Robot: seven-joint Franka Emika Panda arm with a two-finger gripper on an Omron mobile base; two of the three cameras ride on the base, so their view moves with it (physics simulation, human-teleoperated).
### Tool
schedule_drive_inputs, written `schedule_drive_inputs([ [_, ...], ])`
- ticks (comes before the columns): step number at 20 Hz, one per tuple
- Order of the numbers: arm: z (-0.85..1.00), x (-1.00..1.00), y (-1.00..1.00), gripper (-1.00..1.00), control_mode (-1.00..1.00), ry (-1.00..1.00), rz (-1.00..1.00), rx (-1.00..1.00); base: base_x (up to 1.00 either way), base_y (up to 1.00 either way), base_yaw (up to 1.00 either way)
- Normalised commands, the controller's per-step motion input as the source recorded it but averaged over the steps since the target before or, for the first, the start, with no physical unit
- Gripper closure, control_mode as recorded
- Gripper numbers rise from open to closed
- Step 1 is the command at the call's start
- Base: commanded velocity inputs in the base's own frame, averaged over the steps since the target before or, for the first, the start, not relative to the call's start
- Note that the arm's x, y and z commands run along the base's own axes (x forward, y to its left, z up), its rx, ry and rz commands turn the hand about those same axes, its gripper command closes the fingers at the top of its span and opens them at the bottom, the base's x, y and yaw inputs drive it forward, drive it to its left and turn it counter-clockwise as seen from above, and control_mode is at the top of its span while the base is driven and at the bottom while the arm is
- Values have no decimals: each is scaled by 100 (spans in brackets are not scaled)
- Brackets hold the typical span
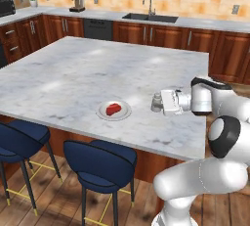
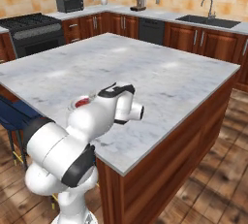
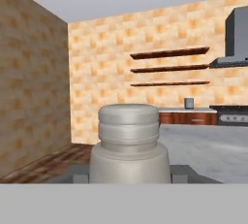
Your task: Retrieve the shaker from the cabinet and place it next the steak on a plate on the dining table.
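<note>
Now the white arm's gripper [image 1: 157, 102] is closed on the small grey tapered shaker with a silvery cap [image 1: 156, 101], holding it over the white-grey marbled island [image 1: 73, 73], just right of the round light-grey plate [image 1: 101, 114] carrying the red oblong steak [image 1: 114, 109].

We are looking into a home kitchen: a large white-grey marbled island [image 1: 88, 73] is standing on a wood floor with blue padded stools [image 1: 100, 164] alongside. Reddish-brown wooden base cabinets [image 1: 161, 36] are lining the tiled walls, carrying a steel sink with curved faucet [image 1: 149, 14], a coffee machine [image 1: 76, 0], and a black stove [image 2: 34, 29].
</note>
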Motion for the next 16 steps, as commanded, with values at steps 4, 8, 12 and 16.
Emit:
schedule_drive_inputs([
  [4, -21, 23, 0, 100, -100, 9, 0, 1, 0, 0, 0],
  [8, -31, 14, 13, 100, -100, 1, -1, 0, 0, 0, 0],
  [12, -21, 0, 21, 100, -100, -1, -3, 3, 0, 0, 0],
  [16, -20, 0, 28, 100, -100, 0, -2, 1, 0, 0, 0],
])
